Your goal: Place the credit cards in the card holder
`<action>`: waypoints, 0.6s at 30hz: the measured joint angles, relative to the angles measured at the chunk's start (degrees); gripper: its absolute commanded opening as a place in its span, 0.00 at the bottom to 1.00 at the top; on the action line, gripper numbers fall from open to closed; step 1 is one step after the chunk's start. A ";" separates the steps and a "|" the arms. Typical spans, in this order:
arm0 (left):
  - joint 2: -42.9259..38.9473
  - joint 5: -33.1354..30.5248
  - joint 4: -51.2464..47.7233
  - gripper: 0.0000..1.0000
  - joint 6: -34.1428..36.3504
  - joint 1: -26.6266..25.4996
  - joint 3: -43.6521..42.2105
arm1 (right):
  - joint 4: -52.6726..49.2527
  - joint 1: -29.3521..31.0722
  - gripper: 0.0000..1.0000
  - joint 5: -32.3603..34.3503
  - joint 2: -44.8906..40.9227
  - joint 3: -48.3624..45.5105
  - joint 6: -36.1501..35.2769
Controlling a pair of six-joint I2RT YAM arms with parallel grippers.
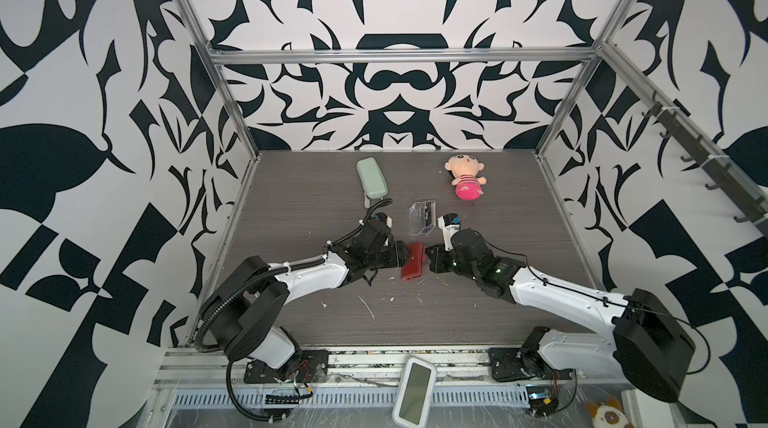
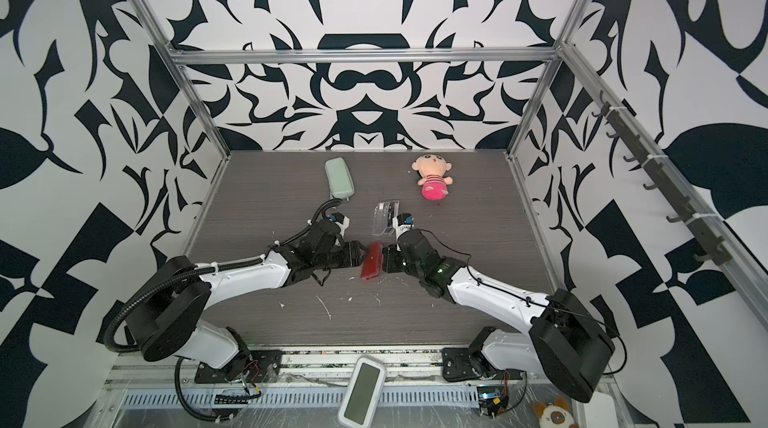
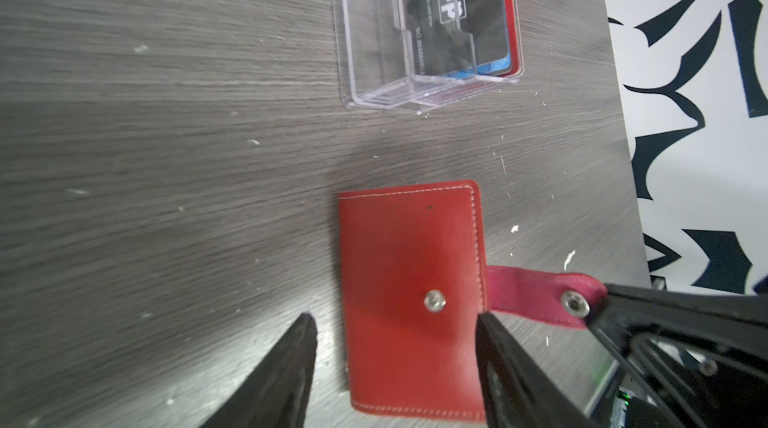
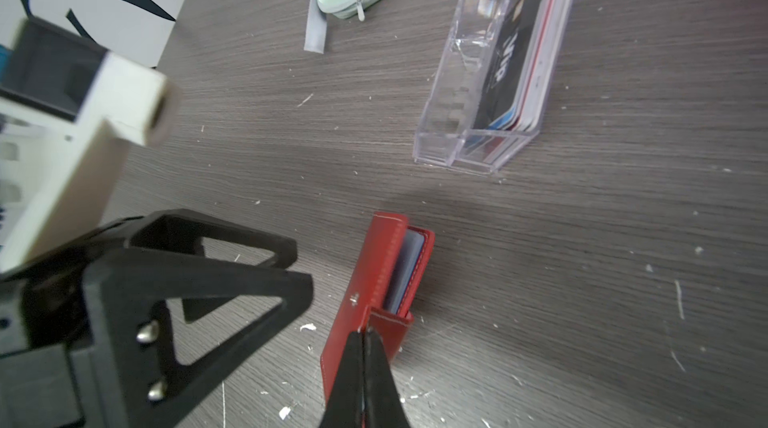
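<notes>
Nearest, at mid-bench (image 1: 291,239): the red wallet (image 1: 412,261) lies between the two arms, unsnapped.

Right pincer (image 4: 363,332): pressed together, pinching the wallet's tab (image 3: 536,295) at its snap end. In the right wrist view the covers stand slightly parted, and pale sleeves (image 4: 409,272) show between them.

Left pincer (image 3: 395,317): spread, one finger on either side of the wallet. Contact with the wallet's edge cannot be confirmed.

Just beyond the wallet and apart from it: a clear box (image 1: 422,218) holding the cards (image 4: 507,68), which stand on edge in one compartment. The front card is dark with white "VIP" lettering. A blue edge shows at its foot, and red and white edges show behind it. The box's other compartment appears clear right through.

Far side of the bench: a pale green zipped case (image 1: 371,178) to the left, closed, contents not visible. A pink doll (image 1: 465,180) lies to the right.
</notes>
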 measured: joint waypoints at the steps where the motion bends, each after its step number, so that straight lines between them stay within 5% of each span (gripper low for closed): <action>1: -0.04 -0.35 -0.37 0.63 0.07 0.00 -0.02 | -0.22 0.00 0.00 0.13 0.00 0.02 -0.09; 18: 0.11 5.07 6.34 0.74 0.83 0.00 -1.88 | 0.83 0.00 0.00 -3.26 0.17 1.46 -0.31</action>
